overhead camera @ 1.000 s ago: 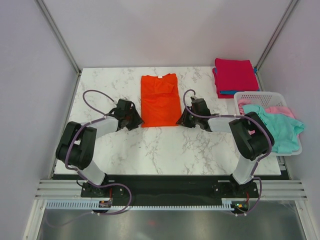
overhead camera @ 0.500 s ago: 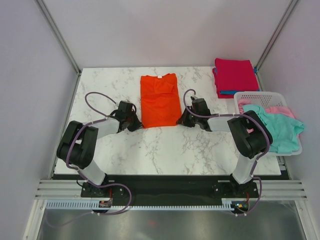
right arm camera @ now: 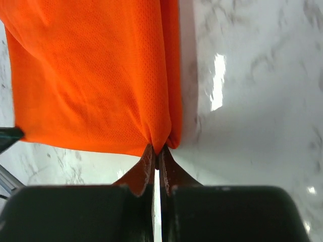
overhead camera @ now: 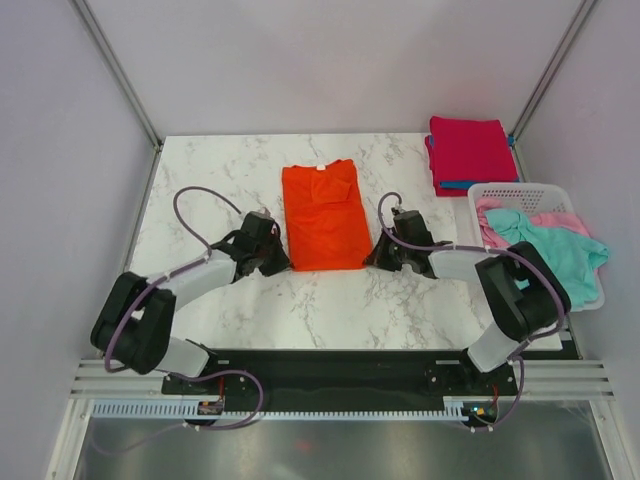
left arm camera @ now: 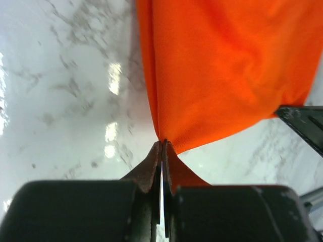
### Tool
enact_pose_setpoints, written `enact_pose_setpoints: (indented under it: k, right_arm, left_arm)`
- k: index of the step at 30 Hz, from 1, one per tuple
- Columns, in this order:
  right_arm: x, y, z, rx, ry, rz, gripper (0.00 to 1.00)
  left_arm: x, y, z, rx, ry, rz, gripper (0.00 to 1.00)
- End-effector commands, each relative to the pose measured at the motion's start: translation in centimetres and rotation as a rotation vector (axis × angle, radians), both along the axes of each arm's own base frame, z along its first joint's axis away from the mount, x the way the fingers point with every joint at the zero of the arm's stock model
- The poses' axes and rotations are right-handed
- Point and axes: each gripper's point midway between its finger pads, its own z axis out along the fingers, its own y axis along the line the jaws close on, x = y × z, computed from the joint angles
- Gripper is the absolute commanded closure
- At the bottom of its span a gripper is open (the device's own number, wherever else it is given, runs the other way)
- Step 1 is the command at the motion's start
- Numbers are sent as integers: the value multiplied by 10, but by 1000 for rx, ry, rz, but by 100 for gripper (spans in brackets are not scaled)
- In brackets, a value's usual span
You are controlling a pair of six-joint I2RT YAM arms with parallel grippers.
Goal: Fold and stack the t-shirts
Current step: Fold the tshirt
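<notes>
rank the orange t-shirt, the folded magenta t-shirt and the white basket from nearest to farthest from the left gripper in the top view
1. orange t-shirt, mid-table; the left gripper is shut on its near left corner.
2. magenta t-shirt, folded at the far right corner of the table.
3. white basket, at the right edge, farther right than the magenta one.

The left arm (overhead camera: 195,277) and the right arm (overhead camera: 455,265) are alike: pale grey tubular links joined by bulky, rounded black joint housings, each on a black base block. A thin purplish-grey left cable (overhead camera: 179,203) loops free of its arm, and the right cable (overhead camera: 381,205) makes a smaller loop. In the wrist views the left end effector (left arm camera: 162,143) has matte black fingers that taper to thin tips over a blocky black body — the right end effector (right arm camera: 156,150) looks the same.
</notes>
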Motion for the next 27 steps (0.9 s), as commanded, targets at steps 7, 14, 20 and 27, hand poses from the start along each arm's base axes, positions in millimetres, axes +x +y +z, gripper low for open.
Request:
enact_pose_setpoints:
  k: [7,14,20,27]
  right_arm:
    - [-93,-26,37,-39,37,-8,100]
    - [-151,-20,92,75,-24,-32,100]
    - [-170,-20,140,106,-71,-33,100]
    - [-135,-25,182,-82,-177,-47,100]
  left_arm:
    - [-85,-3,66,-89,-70,-78,98]
    - [-155,-14,93,-181,-28,-143,98]
    - [-186,-12,127,-247,-17,-177,98]
    - [-161,10,177,-135,-159,-111,98]
